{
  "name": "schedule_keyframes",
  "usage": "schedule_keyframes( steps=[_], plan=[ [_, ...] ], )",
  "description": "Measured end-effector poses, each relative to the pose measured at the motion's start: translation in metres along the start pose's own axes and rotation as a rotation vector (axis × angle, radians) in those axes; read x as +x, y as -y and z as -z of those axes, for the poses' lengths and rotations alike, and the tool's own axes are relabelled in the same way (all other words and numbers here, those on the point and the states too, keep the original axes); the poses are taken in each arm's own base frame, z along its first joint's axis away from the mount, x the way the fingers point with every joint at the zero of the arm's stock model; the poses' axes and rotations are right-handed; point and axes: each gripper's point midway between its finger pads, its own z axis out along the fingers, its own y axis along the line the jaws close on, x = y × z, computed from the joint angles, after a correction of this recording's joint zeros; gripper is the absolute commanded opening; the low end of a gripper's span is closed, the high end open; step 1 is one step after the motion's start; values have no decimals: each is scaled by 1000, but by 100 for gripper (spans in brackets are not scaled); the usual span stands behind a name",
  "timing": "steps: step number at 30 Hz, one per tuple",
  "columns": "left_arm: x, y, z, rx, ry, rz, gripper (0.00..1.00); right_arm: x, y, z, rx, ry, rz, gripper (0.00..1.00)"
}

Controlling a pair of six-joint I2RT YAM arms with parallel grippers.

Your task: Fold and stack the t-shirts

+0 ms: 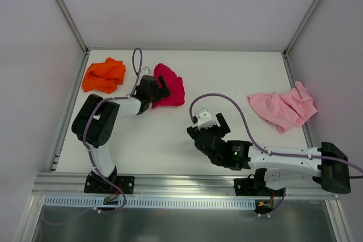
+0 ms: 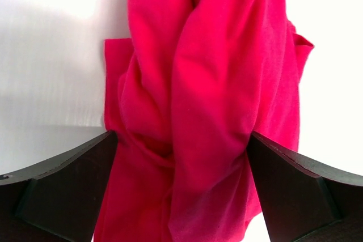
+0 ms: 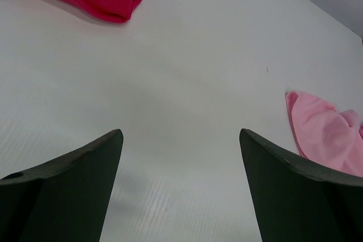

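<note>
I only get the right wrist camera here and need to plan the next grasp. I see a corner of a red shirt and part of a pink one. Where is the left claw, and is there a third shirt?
Observer: The left claw is down on the crimson t-shirt, with its fingers open on either side of a bunched fold.
Operator: And a third shirt?
Observer: Yes. An orange t-shirt lies crumpled at the far left, apart from the crimson one.
Operator: Is the pink one folded at all?
Observer: No. The pink t-shirt is crumpled, and its right part lies over the right edge of the table.
</note>
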Motion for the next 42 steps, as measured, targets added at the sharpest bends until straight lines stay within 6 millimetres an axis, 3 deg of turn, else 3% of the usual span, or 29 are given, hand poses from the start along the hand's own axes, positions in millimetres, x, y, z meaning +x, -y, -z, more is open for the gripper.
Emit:
schedule_keyframes(
  steps=[6, 12, 13, 16, 19, 20, 33, 42],
  plan=[
    [2, 11, 1, 117, -30, 45, 97, 0, 0, 0, 0, 0, 3, 90],
    [11, 14, 5, 198, -68, 99, 62, 0, 0, 0, 1, 0, 3, 90],
    [14, 15, 6, 211, -80, 106, 50, 0, 0, 0, 2, 0, 3, 90],
    [24, 17, 5, 241, -119, 133, 35, 0, 1, 0, 4, 1, 2, 89],
    [26, 21, 6, 278, -142, 162, 5, -2, 2, 1, 4, 6, -7, 89],
    [25, 22, 6, 290, -147, 168, 0, -3, 3, 2, 3, 10, -12, 89],
    [18, 28, 11, 328, -151, 96, 0, -9, 9, 5, 3, 28, -43, 89],
    [-56, 51, 12, 254, -11, -45, 0, -10, 8, 5, 1, 28, -44, 89]
  ],
)
